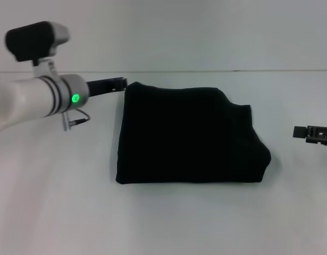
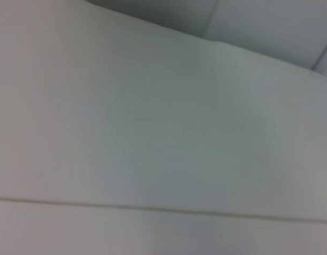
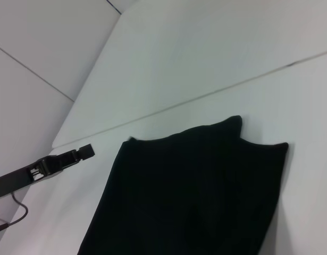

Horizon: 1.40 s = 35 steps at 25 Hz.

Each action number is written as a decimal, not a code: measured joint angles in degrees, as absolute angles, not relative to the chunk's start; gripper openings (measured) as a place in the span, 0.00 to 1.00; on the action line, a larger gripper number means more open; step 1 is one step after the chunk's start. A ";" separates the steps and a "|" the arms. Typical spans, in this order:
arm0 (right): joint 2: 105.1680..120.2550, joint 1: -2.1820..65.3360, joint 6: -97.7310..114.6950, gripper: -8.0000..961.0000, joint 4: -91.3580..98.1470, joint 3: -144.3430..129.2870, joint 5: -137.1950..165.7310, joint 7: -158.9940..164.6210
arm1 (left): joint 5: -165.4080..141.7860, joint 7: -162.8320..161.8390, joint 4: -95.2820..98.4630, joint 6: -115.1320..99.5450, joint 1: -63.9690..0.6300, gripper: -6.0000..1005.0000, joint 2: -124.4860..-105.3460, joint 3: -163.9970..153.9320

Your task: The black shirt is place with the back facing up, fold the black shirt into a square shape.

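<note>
- Two pincers stood off the cloth: the left pincer [image 1: 119, 83] hovered just beside the far left corner of the black shirt [image 1: 187, 137], holding nothing, its gape impossible to tell; the right pincer [image 1: 307, 133] waited well apart at the right, likewise unreadable.
- Judged nearly finished; any last touch should only smooth edges, without dragging layers.
- Shirt lay mid-table [image 1: 57, 207], folded roughly square, slightly longer left to right; lumpier edge toward the right.

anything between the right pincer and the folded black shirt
Nothing: in the head view, only bare white table separates the right pincer from the folded black fabric shirt.
</note>
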<state>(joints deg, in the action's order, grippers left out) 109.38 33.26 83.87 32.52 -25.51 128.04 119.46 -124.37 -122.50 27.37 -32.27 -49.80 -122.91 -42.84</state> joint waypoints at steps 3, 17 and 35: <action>109.48 33.62 83.95 0.78 32.52 -25.27 127.86 118.28 | -121.93 -122.86 30.78 -33.93 -46.68 0.09 -122.43 -42.84; 115.36 32.35 92.47 0.97 42.38 -25.88 116.21 105.16 | -108.06 -97.43 51.67 -84.17 -32.41 0.74 -122.91 -35.33; 116.16 38.65 85.71 0.96 53.18 -39.58 126.42 113.94 | -119.98 -86.82 51.90 -92.26 -37.86 0.95 -120.49 -37.50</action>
